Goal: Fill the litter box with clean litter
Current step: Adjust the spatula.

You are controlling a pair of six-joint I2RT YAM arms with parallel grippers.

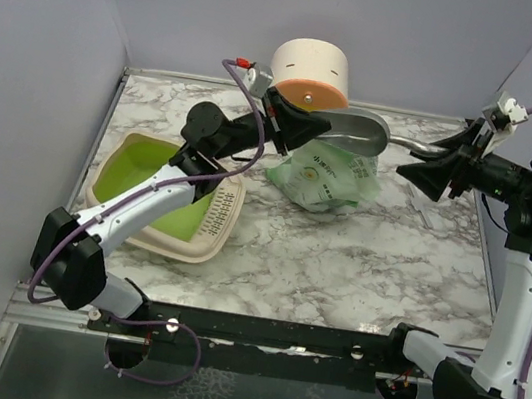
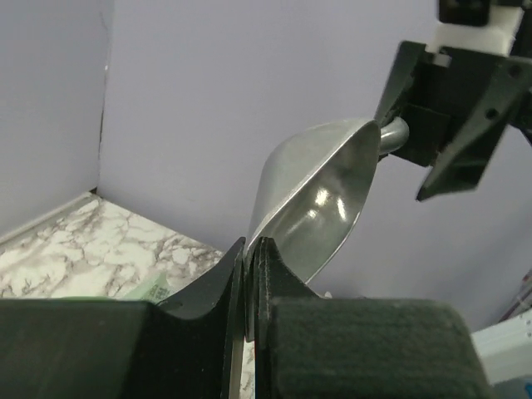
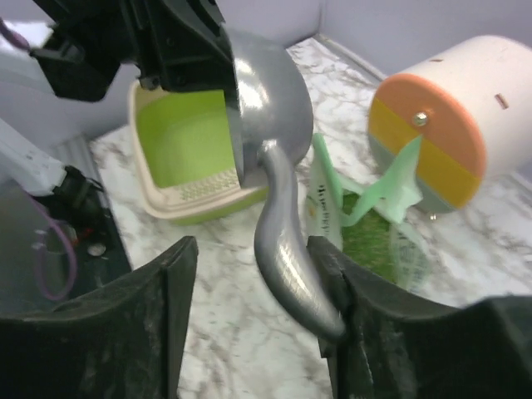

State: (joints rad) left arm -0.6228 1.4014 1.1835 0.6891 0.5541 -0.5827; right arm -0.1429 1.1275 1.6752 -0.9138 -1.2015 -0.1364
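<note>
**Left gripper** [image 2: 249,246]: the jaws are pressed almost together, with only a thin slit between them. They pinch the rim of the metal scoop [image 1: 358,128] at the open lip of its bowl. The bowl rises from the fingertips and tilts away from them, with its shiny hollow turned toward the wrist camera.

**Right gripper** [image 3: 253,248]: the jaws are spread wide. The scoop's curved handle runs down between them and lies against one finger, well clear of the other, so nothing is clamped. The scoop bowl is straight ahead of this gripper, with the left gripper on the bowl's far side.

**Metal scoop**: grey and polished, it is held above the tabletop between the two grippers. No contents can be made out in the bowl.

**Mint-green bag** [image 1: 325,181]: soft plastic with dark print, it sits slumped on the marble table [image 1: 357,265]. It is directly below the scoop, between the two grippers and lower than both. Its mouth gapes upward in the right wrist view. The clean litter is discernible as granules inside it.

**Litter box** [image 1: 140,164]: a cream-beige tray with a lime-green interior. It lies on the table to the left of and below the left gripper, beneath that arm's forearm, and well apart from the right gripper. Its slotted grid panel [image 1: 225,211] runs along the side nearest the bag. The visible green floor shows no granules.

**Cream cylinder** [image 1: 313,65]: it has an orange, yellow and teal face. It stands just beyond the left gripper, behind the bag and against the back wall.
</note>
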